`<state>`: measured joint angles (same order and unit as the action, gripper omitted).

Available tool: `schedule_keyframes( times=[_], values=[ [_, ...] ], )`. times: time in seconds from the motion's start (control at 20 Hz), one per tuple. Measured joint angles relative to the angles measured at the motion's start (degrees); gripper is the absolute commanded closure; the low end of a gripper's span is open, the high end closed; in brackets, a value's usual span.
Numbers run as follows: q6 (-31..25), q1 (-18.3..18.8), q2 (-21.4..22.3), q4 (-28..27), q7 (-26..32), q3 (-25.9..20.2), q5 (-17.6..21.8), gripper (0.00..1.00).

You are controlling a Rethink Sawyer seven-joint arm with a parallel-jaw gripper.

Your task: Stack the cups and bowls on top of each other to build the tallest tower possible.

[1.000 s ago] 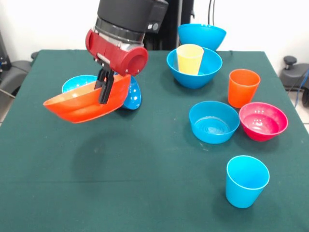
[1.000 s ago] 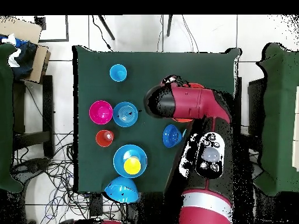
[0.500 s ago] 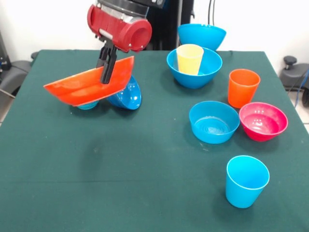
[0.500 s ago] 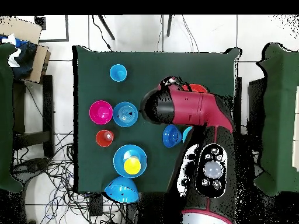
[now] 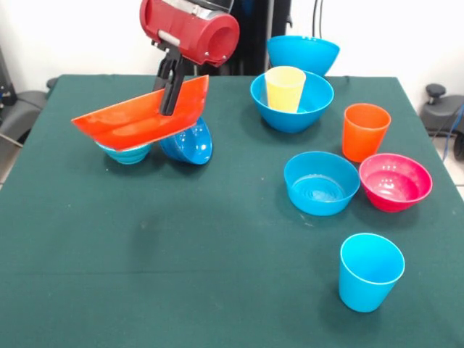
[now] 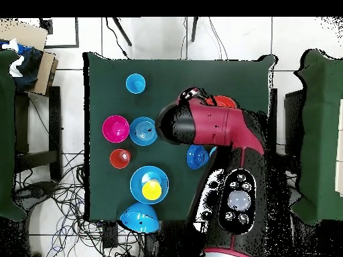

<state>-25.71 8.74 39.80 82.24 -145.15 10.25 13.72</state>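
Note:
My gripper (image 5: 170, 101) is shut on the rim of the wide shallow orange bowl (image 5: 138, 118) and holds it tilted in the air at the table's left. Under it sit a small cyan bowl (image 5: 125, 153) and a dark blue bowl (image 5: 191, 144) tipped on its side. The yellow cup (image 5: 284, 88) stands inside a large blue bowl (image 5: 313, 104). The orange cup (image 5: 365, 131), magenta-red bowl (image 5: 395, 181), medium light blue bowl (image 5: 321, 183) and light blue cup (image 5: 370, 271) stand at the right. In the overhead view the arm (image 6: 208, 127) hides the gripper.
A second large blue bowl (image 5: 303, 52) sits at the table's far edge. In the overhead view a rim of the orange bowl (image 6: 225, 102) and the dark blue bowl (image 6: 195, 156) show beside the arm. A cardboard box (image 6: 30, 47) stands off the table.
The gripper has risen with the orange bowl and shifted slightly right in the front view. The cyan bowl beneath it now shows more of its lower side. Nothing else moved.

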Motion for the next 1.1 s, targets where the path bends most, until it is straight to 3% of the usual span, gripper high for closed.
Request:
schedule_keyframes(
  times=[1.1],
  values=[
    [-5.08,-5.74,1.64,1.65,0.00,1.34,0.00,1.00]
  ],
)
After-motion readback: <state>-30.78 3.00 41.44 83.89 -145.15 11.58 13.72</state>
